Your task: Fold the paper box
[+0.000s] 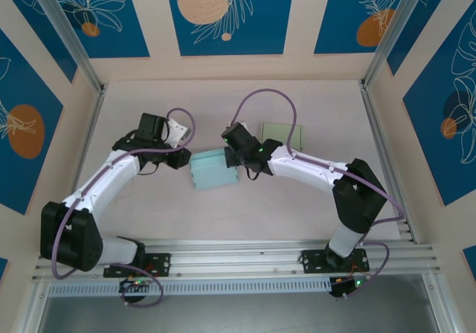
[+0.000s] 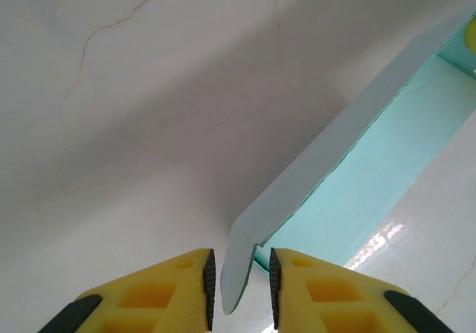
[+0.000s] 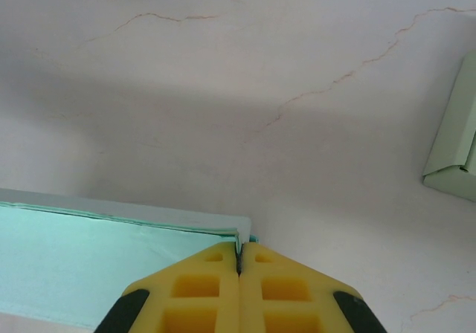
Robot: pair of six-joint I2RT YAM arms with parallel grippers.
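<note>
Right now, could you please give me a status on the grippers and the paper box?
Left gripper open, astride paper box flap. Right gripper shut on its edge. Pale green piece lies apart.

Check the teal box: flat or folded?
Partly folded: the teal box has a side wall standing up from its base, with the right end effector shut on one corner.

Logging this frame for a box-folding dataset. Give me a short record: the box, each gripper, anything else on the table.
box: teal paper box, partly opened, held up off the table between the two arms
left gripper: fingers on either side of a flap of the box, narrow gap, not clamped
right gripper: shut on the box's edge
other item: pale green folded card, beyond the right arm, apart from the box
</note>
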